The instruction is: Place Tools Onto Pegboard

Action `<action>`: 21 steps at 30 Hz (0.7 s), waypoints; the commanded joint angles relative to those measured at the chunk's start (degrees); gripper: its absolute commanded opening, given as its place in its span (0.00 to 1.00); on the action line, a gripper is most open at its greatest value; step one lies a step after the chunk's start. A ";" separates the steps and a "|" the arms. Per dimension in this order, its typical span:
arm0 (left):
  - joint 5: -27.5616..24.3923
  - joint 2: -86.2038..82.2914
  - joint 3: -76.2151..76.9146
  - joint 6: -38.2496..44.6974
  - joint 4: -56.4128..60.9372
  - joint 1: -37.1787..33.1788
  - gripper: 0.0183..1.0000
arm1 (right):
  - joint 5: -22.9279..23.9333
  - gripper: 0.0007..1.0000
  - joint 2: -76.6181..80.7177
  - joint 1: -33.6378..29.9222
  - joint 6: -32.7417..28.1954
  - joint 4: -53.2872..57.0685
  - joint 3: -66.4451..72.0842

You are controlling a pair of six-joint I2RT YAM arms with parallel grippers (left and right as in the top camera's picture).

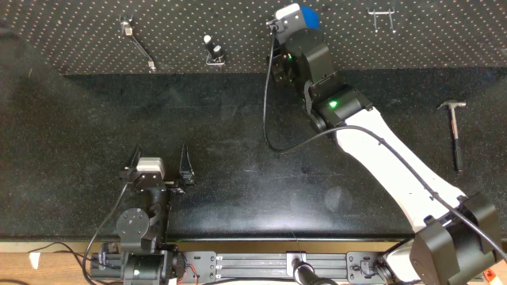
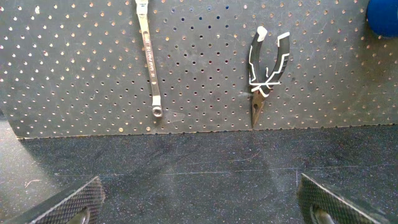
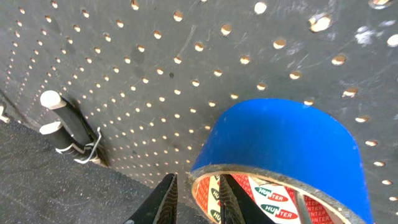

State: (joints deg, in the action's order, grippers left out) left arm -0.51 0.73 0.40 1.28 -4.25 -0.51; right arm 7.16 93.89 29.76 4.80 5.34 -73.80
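My right gripper (image 3: 198, 202) is up at the pegboard (image 1: 238, 32), part open around the wall of a blue tape roll (image 3: 280, 149), one finger outside and one inside the ring. From above, the tape roll (image 1: 306, 16) shows against the board's upper middle. On the board hang a wrench (image 1: 139, 43) and black-and-white pliers (image 1: 212, 49), also seen as the wrench (image 2: 149, 56) and pliers (image 2: 266, 65) from the left wrist. A hammer (image 1: 454, 131) lies on the black table at the right. My left gripper (image 1: 162, 162) sits raised near its base, open and empty.
A bare wire hook (image 1: 383, 17) sticks out of the pegboard at the upper right. The pliers' handles (image 3: 68, 130) hang close beside the tape. A black cable (image 1: 269, 119) loops down from the right wrist over the black table (image 1: 238, 158).
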 commanded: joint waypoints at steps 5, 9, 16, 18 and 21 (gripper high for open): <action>-1.05 -0.55 -0.09 0.52 -0.46 -0.28 1.00 | -1.86 0.24 -1.11 0.50 -0.37 2.95 -0.70; -1.05 -0.55 -0.09 0.52 -0.46 -0.28 1.00 | -1.84 0.25 -2.62 0.50 -0.39 5.70 -0.70; -1.05 -0.55 -0.09 0.52 -0.44 -0.28 1.00 | -1.84 0.25 -5.35 0.50 -0.37 12.74 -0.70; -1.05 -0.55 -0.09 0.52 -0.44 -0.28 1.00 | -1.86 0.25 -6.67 0.50 -0.37 15.52 -0.70; -1.05 -0.55 -0.09 0.52 -0.44 -0.28 1.00 | -1.77 0.27 -9.99 0.37 -0.17 24.94 -0.70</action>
State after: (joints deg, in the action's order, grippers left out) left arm -0.51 0.73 0.40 1.28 -4.25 -0.51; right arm 5.78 88.16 29.76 4.82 25.02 -73.87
